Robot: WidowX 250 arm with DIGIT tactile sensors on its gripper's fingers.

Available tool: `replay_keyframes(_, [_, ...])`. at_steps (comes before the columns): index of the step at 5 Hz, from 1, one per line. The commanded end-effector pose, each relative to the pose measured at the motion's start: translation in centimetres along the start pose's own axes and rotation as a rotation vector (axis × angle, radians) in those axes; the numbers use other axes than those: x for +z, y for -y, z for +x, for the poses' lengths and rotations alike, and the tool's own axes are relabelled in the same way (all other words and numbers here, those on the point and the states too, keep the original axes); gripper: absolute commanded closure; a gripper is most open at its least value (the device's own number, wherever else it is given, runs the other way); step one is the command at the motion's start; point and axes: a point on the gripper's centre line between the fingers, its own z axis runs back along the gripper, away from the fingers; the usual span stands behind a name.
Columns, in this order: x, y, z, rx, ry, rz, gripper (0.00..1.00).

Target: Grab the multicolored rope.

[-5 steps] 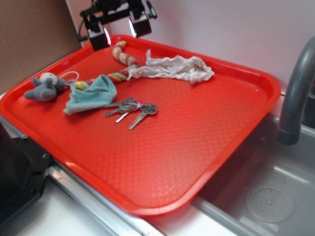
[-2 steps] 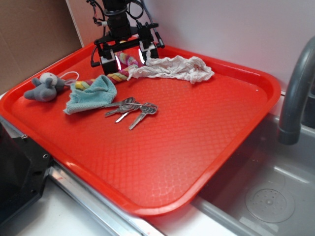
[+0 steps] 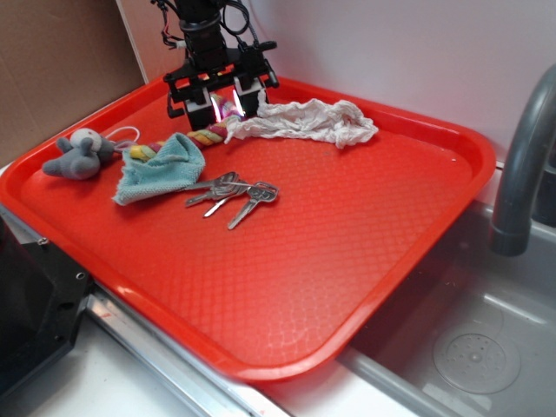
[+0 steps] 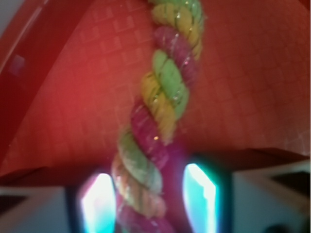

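The multicolored rope (image 3: pixel 207 135), twisted pink, yellow and green, lies at the back of the red tray (image 3: pixel 347 261). Its near end is under the teal cloth (image 3: pixel 165 165). My gripper (image 3: pixel 224 109) is down on the tray, astride the rope's far part. In the wrist view the rope (image 4: pixel 165 92) runs up the middle, between my gripper's (image 4: pixel 148 199) two lit fingers (image 4: pixel 97 199). The left finger is close against the rope and a narrow dark gap shows at the right finger, so the jaws are open around it.
A white wrinkly rag (image 3: pixel 313 120) lies just right of the gripper, touching the rope. A bunch of keys (image 3: pixel 233 193) lies mid-tray and a grey plush mouse (image 3: pixel 78 155) at the left rim. A grey faucet (image 3: pixel 521 174) and a sink (image 3: pixel 469 347) are on the right.
The gripper has come down from above the tray's back edge onto the rope, and its fingers have drawn closer together around it.
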Motion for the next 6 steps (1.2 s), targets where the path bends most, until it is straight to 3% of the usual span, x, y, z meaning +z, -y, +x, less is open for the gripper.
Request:
replay_keyframes(1, [0.1,-0.3,1.0,0.036,0.028,0.007,1.00])
replay_keyframes(2, [3.6,-0.5,1.3,0.041,0.062,0.047,1.00])
replay_keyframes(3, [8.5,0.2,0.7,-0.047,0.022,0.047,1.00])
replay_keyframes(4, [13.5,0.7,-0.5,-0.153,-0.003,-0.007,1.00])
replay_keyframes(5, [17.4,1.2,-2.9,-0.391,-0.116,-0.086,1.00])
replay_keyframes(6, [21.3,1.1,-5.9,-0.550,-0.157,-0.146,1.00])
